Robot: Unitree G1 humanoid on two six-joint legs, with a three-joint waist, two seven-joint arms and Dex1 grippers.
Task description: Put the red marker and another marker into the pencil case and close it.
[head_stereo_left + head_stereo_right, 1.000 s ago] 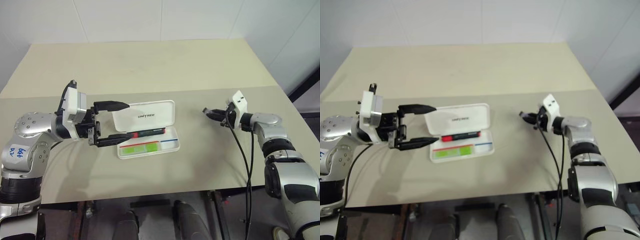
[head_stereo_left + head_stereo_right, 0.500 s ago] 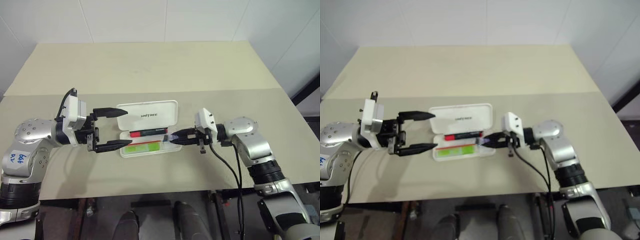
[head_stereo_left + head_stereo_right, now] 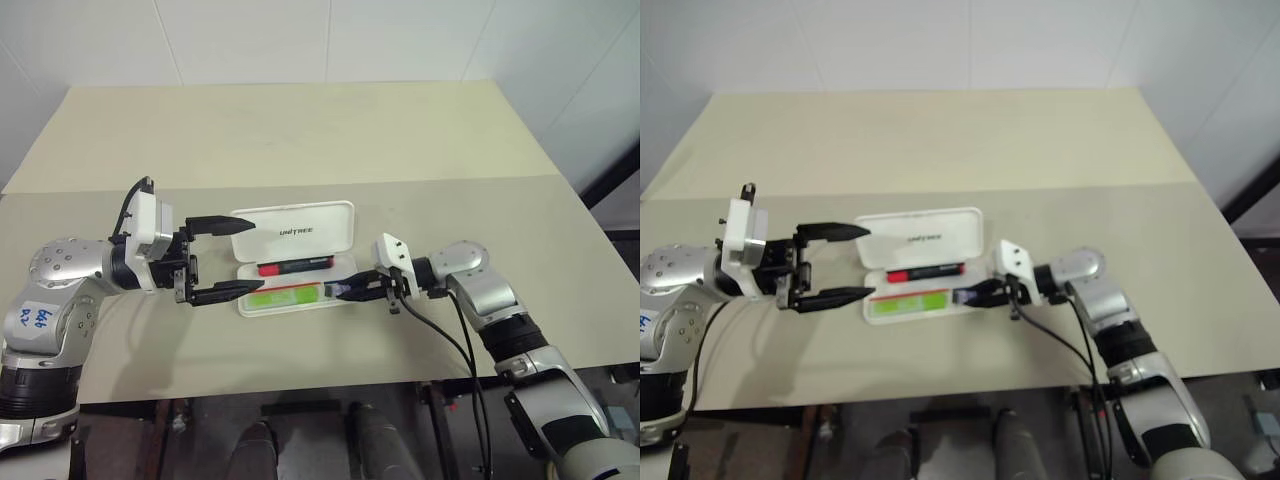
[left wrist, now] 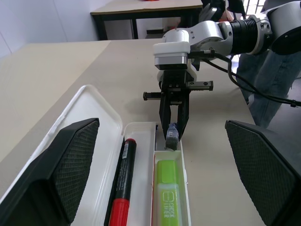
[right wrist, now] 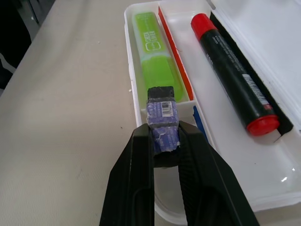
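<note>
The white pencil case [image 3: 300, 228] lies open on the table, lid up with "UNITREE" on it. The red marker [image 3: 296, 265] lies in the tray's back compartment. The lime-green marker [image 3: 283, 295] lies in the front one, along a red stripe. My right gripper [image 3: 337, 291] is shut on a small dark block with a purple-blue wrapper [image 5: 162, 113]. It holds the block over the tray's right end, just past the green marker's tip [image 4: 168, 195]. My left gripper [image 3: 245, 257] stands open at the case's left end, one finger by the lid, one by the tray.
The beige table [image 3: 300, 140] stretches wide behind the case and to both sides. Its front edge [image 3: 330, 385] runs close below the grippers. A black cable [image 3: 450, 345] hangs from my right wrist.
My right arm has swung in from the right side of the table to the case's right end, its gripper still shut on the small block. The left gripper has stayed put.
</note>
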